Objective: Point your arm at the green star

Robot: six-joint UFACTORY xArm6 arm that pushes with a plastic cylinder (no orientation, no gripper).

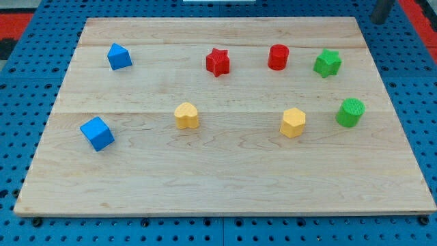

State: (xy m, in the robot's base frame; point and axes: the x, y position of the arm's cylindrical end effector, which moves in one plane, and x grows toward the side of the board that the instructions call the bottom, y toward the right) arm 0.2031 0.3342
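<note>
The green star lies near the board's top right, to the right of a red cylinder. My tip shows as a dark rod end at the view's top right, just beyond the board's top right corner. It is up and to the right of the green star and well apart from it, touching no block.
The wooden board also holds a red star, a green cylinder, a yellow hexagon, a rounded yellow block, a blue cube and another blue block. Blue pegboard surrounds the board.
</note>
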